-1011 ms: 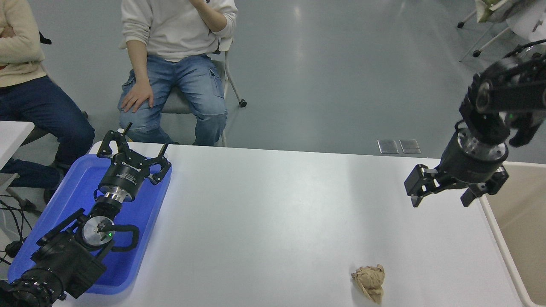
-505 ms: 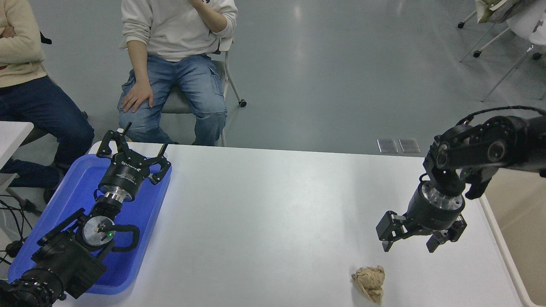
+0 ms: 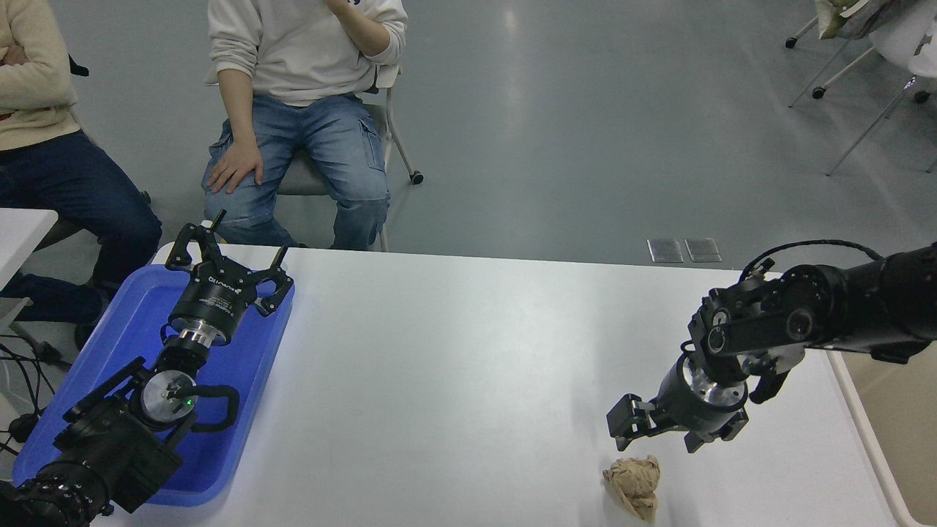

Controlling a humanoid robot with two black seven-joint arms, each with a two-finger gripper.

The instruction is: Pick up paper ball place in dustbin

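Note:
A crumpled tan-brown paper ball lies on the white table near its front edge, right of the middle. Just above it hangs my right gripper, open, with its fingers pointing down at the ball and nothing between them; a small gap separates them from the paper. The right arm reaches in from the right edge. Only a strip of the beige dustbin shows, at the table's right end. My left gripper rests open over the blue tray at the left, parked.
A shallow blue tray sits at the table's left end under the left arm. Two people sit on chairs beyond the far edge, at the upper left. Cables hang at the far left.
The right arm has swung down and to the left, from high over the table's right end to just above the paper ball. The ball and the left arm have not moved.

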